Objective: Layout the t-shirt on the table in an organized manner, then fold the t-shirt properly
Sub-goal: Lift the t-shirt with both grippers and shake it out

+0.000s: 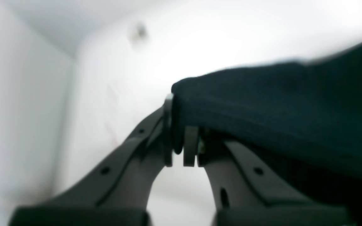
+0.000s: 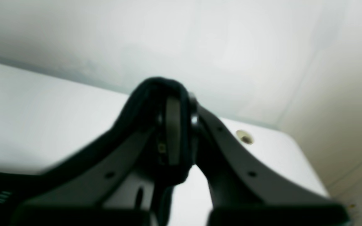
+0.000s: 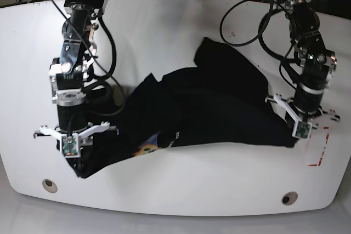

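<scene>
Base view only: t-shirt graphic (both wrist cams just black cloth).

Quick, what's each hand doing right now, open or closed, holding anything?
Left hand: closed on an edge of the t-shirt.
Right hand: closed on another edge of the t-shirt.

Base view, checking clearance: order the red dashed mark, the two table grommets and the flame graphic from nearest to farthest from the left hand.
From the left hand, shut on the t-shirt:
1. Red dashed mark, just beside it.
2. Grommet, front edge, same side.
3. Flame graphic, mid-shirt.
4. Grommet, opposite front corner.
</scene>
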You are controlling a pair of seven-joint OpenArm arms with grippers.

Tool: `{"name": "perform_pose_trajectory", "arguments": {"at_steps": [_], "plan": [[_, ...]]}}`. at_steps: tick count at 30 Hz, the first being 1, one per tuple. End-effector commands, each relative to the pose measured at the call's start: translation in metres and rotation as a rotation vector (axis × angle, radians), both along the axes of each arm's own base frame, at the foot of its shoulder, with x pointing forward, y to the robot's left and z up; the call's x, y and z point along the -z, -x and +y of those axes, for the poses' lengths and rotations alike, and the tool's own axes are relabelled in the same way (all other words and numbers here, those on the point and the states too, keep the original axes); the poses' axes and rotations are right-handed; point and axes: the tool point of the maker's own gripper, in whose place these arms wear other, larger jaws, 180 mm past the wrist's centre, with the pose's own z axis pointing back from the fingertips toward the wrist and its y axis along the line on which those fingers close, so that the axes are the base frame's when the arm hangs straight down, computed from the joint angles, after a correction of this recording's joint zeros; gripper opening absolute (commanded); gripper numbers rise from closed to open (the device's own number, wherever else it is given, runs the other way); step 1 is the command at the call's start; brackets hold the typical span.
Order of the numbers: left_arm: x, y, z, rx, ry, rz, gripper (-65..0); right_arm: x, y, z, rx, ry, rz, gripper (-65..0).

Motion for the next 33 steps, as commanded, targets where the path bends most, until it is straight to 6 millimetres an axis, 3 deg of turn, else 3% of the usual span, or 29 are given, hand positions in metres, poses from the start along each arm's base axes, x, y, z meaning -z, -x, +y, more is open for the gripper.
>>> {"name": "perform_pose_trajectory", "arguments": {"at_steps": [1,6,12,19,22,26,30,33], "plan": [[-0.055,-0.018,0.015,-0.034,-0.043,-0.124,-65.0,-0.05,-0.008,-0.003,0.006,0.009,-0.135,-65.0],[-0.12,-0.035,0.036,-0.105,-0.09,-0.209,-65.0,-0.099,-0.026,-0.003,-0.016,0.072,-0.191,-65.0],[-0.209,-0.041,0.06,-0.198,-0.117,-0.337,-65.0,-0.167,-0.032,-0.015,0.015,0.134,-0.27,-65.0],[-0.276,-0.034,0.066,-0.231,-0.159,-0.416,-65.0,-0.223,-0.032,-0.023,0.048,0.173,-0.331,-65.0],[-0.291,-0.03,0.07,-0.256,-0.155,-0.428,-65.0,-0.237,-0.028,-0.028,0.067,0.179,-0.338,-65.0],[-0.29,-0.027,0.076,-0.28,-0.17,-0.394,-65.0,-0.244,-0.026,-0.033,0.091,0.181,-0.327,-65.0],[-0.274,-0.029,0.077,-0.273,-0.217,-0.326,-65.0,-0.23,-0.025,-0.037,0.101,0.198,-0.293,-65.0],[-0.244,-0.032,0.076,-0.256,-0.248,-0.246,-65.0,-0.201,-0.027,-0.036,0.095,0.2,-0.232,-65.0]]}}
